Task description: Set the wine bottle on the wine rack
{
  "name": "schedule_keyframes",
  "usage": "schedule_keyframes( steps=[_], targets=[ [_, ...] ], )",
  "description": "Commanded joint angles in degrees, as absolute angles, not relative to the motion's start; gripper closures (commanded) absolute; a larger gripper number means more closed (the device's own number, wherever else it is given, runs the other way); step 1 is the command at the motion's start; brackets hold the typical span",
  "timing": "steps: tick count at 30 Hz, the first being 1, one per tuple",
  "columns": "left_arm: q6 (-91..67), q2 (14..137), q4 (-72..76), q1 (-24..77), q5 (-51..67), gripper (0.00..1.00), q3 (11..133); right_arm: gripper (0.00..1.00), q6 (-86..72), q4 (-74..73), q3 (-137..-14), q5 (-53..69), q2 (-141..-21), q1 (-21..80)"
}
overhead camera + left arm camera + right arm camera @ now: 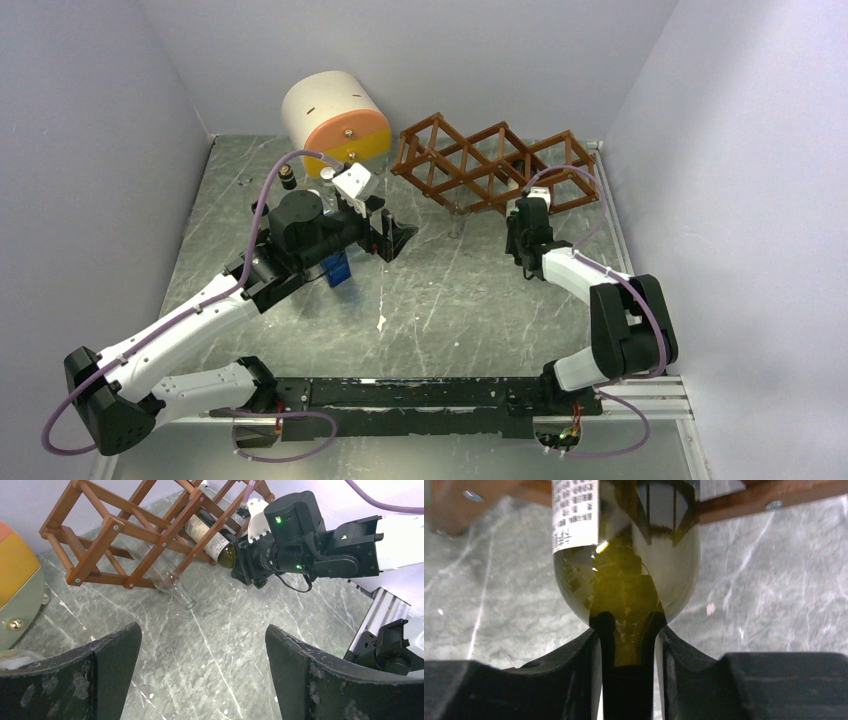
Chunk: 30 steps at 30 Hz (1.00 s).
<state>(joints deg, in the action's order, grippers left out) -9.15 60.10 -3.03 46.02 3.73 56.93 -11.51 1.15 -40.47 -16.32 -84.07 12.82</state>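
**Bottle in the rack, claw on its neck**

From above, the wine rack (490, 165) stands at the desk's (450, 310) 1 o'clock. The right claw (522, 215) noses in at its 5 o'clock, and the left claw (392, 238) hangs well apart at its 9 o'clock.

Left wrist camera: the left claw is spread wide and empty. The wine bottle (212, 539) lies slanted inside a lower cell, its narrow end at 4 o'clock meeting the right claw.

Right wrist camera: the fingers (584, 655) are clamped on the neck, shoulder at 12 o'clock. It looks like heavy, stiff, slick glass, and breakable. Held by the neck, the body's weight will lever downward.
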Motion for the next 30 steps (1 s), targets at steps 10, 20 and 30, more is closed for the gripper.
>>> schedule_keyframes(
  steps=[10, 20, 30],
  targets=[
    [-9.14, 58.55, -4.05, 46.23, 5.33, 0.02, 57.54, 0.43, -9.59, 13.85, -42.54, -19.43, -85.27, 12.63],
    [-11.20, 57.08, -6.54, 46.23, 3.80, 0.02, 57.63, 0.27, -12.40, 6.40, -42.44, -17.47, -75.91, 12.65],
    [-15.06, 56.34, -16.84, 46.23, -1.53, 0.03, 65.32, 0.29, -19.83, -16.11, -50.68, -12.06, -65.44, 12.64]
  ],
)
